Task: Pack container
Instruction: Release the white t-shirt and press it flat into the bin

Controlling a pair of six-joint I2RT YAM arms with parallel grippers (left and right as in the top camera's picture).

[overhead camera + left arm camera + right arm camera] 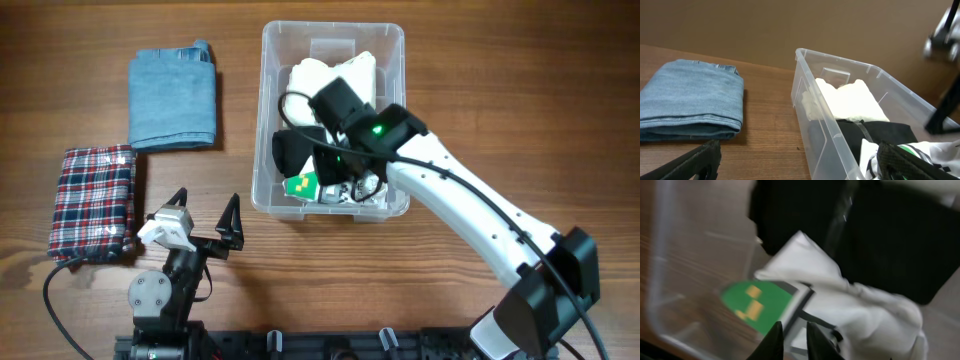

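The clear plastic container (333, 27) stands at the table's middle back. In it lie a folded white garment (330, 75), a black garment (293, 150) and a white garment with a green patch (300, 186). My right gripper (338, 180) reaches down into the container's front part. In the right wrist view its fingers (792, 330) are close together just above the white garment (860, 315), near the green patch (757, 302). That view is blurred. My left gripper (207, 197) is open and empty near the table's front, left of the container (840, 58).
A folded denim piece (172, 98) lies at the back left, also in the left wrist view (690, 95). A folded red plaid cloth (92, 200) lies at the front left, beside the left arm. Bare wood shows between the denim and the container.
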